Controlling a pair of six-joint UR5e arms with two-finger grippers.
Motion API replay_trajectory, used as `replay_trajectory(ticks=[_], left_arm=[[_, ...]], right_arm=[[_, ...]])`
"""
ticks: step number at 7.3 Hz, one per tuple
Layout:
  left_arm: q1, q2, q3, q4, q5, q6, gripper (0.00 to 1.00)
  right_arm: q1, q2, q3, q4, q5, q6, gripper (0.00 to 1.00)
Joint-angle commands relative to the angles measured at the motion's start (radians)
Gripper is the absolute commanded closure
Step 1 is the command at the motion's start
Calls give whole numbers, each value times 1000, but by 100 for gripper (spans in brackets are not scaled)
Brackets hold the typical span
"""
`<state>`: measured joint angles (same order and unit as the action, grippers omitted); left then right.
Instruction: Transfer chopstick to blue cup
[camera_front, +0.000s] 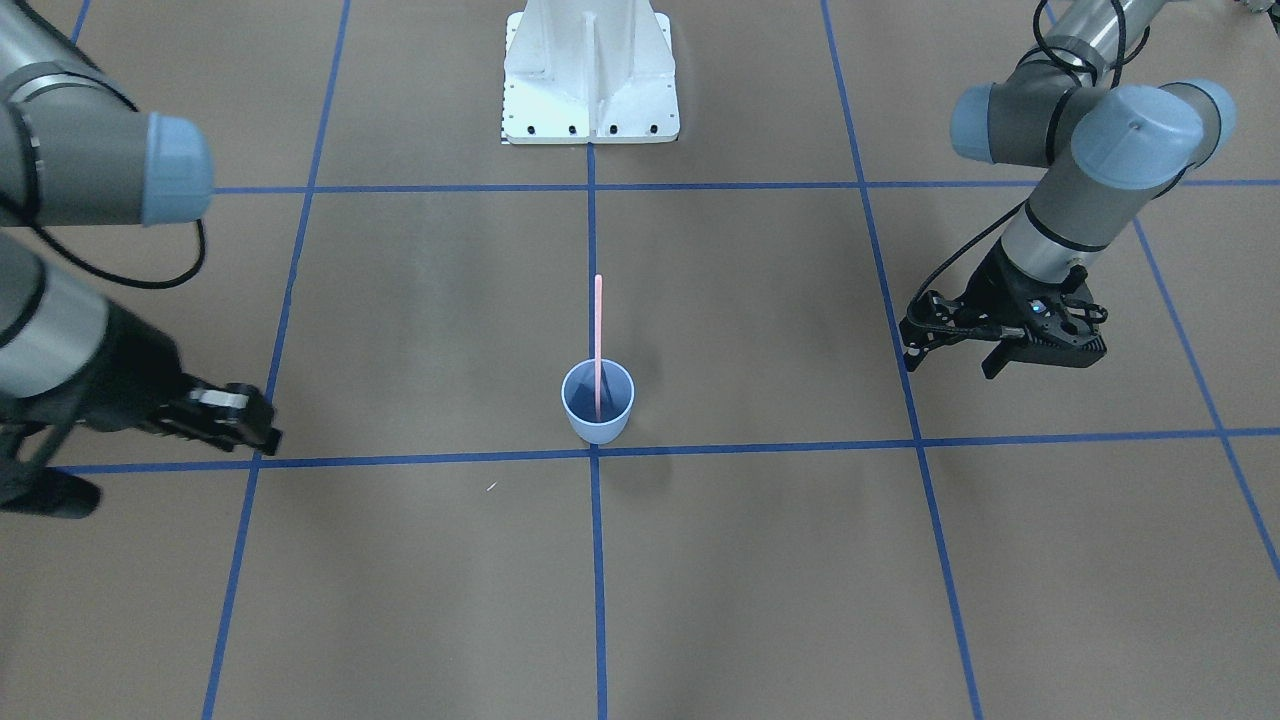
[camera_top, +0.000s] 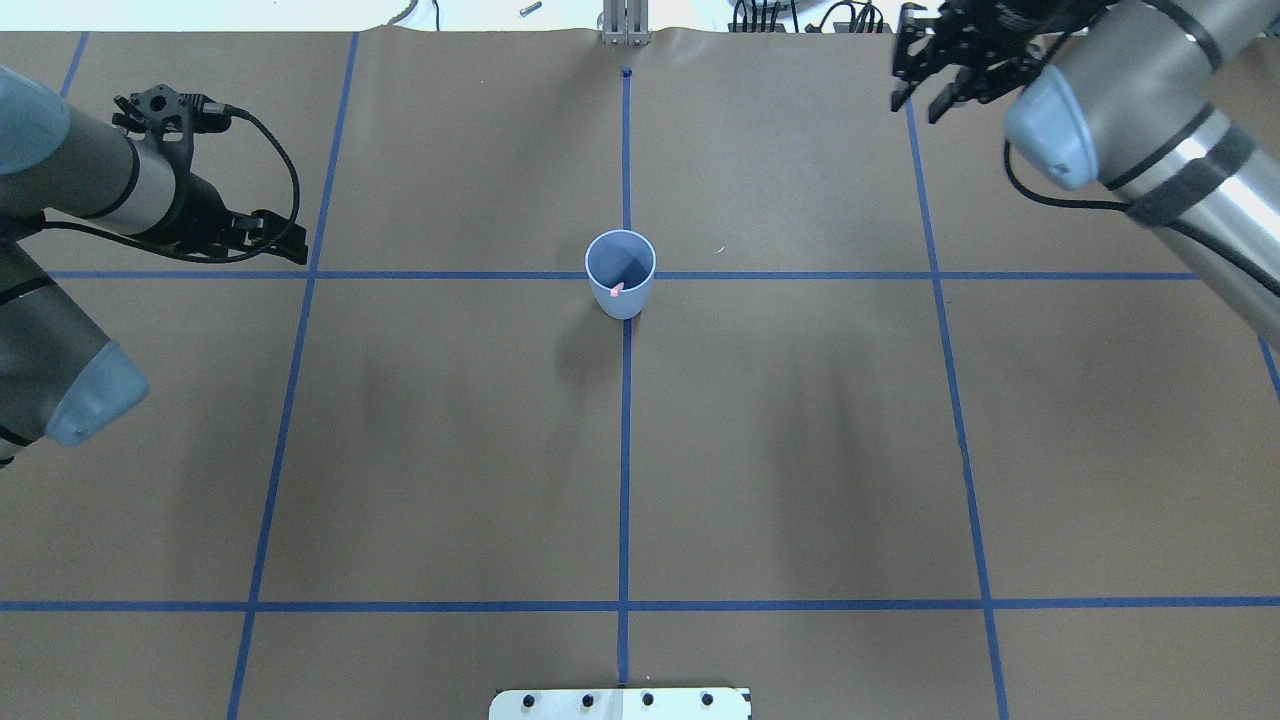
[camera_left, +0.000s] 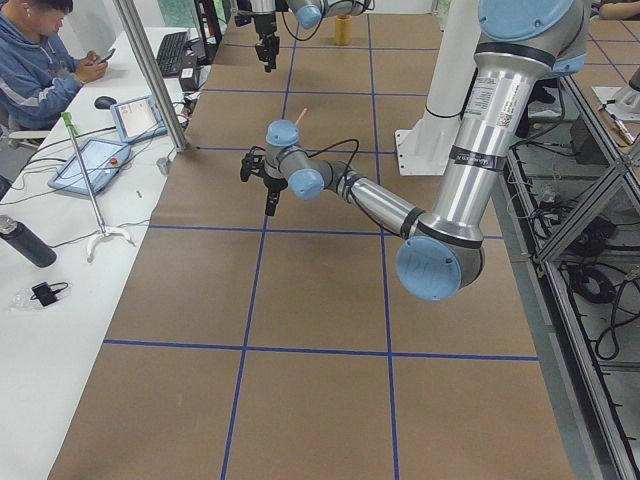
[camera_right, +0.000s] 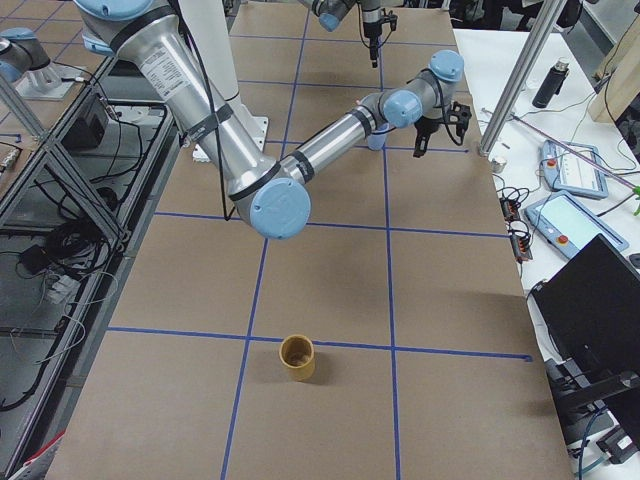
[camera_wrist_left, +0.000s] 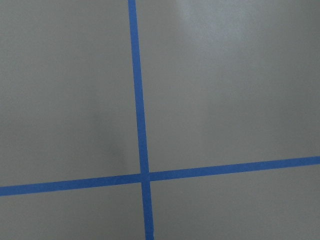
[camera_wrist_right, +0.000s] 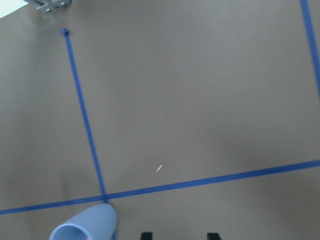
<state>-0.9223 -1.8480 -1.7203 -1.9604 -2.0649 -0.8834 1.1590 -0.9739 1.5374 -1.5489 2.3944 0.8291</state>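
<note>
Overhead view of a brown table (camera_top: 800, 450) marked w/ a grid of blue tape lines (camera_top: 625, 450). The blue cup (camera_top: 620, 272) stands upright on a tape crossing, just toward 12 o'clock from table centre. The chopstick (camera_front: 598, 320) is inside the cup. Its lower end is down in the cup and its upper part leans on the rim at 6 o'clock, toward the robot base (camera_front: 590, 80). Much of its length sticks out above the rim. From overhead only its pink top end shows.

The left gripper (camera_front: 948, 360) hangs above the table at approx 9 o'clock from the cup, well apart from it. Its fingers are spread wide w/ nothing between them.

The right gripper (camera_top: 918, 100) hangs at approx 2 o'clock from the cup, near the table's far edge, also well apart. Its wrist cam shows two fingertips (camera_wrist_right: 146, 235) set apart w/ bare table between; it holds nothing.

In a side view, a tan cup (camera_right: 297, 357) stands near the table end on the robot's right. A person (camera_left: 40, 70) sits at a side desk holding a phone.
</note>
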Motion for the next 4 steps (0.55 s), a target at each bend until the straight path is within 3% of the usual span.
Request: replay_trajectory(ticks=[1,2,3,4], left_arm=[[-54,59,-7,0,-7,86,2],[-119,103,-8,0,-47,201,2],[-192,156,-5,0,-126,304,2],[-267,194,-4,3,-195,402,2]], right_arm=[[132,-206,3,23,-3,-338,53],[189,-311,1,29,-1,-527,52],[264,-394,15,44,5,-641,42],[292,-514,112,47,2,-654,0]])
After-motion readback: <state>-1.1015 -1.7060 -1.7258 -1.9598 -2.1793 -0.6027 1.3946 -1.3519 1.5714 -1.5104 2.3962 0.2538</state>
